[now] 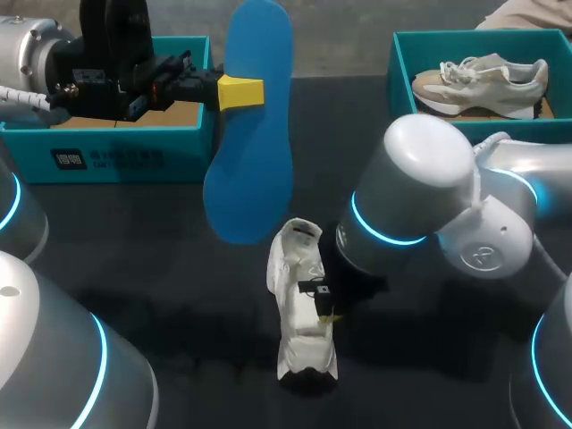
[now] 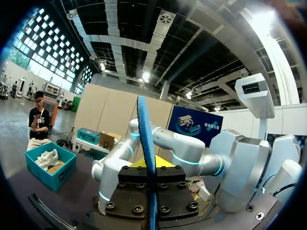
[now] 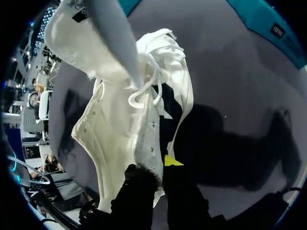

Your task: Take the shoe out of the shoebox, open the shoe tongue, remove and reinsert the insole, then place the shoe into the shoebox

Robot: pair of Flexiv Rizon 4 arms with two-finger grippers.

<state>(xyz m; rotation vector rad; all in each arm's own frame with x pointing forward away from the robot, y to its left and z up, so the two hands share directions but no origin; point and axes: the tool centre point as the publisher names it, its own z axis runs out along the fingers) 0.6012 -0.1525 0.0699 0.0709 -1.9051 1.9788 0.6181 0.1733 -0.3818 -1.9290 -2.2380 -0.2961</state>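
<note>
The flat blue foam insole (image 1: 250, 152) is out, clamped by the left gripper (image 1: 239, 92). The white canvas shoe (image 1: 299, 295), at five o'clock from it on the dark table (image 1: 179, 295), is pinched at its side by the right gripper (image 1: 327, 308). Reinsertion and boxing in the teal cardboard shoebox (image 1: 116, 159), at ten o'clock from the shoe, are yet to be done.

Plain blue insole (image 1: 255, 125). All-white shoe (image 1: 302, 304) on matte black table (image 1: 161, 259). Teal shoebox (image 1: 116, 156) with white print at far-left corner; teal far-right shoebox (image 1: 465, 37) around beige-and-cream sneaker (image 1: 483, 79), white-laced.
</note>
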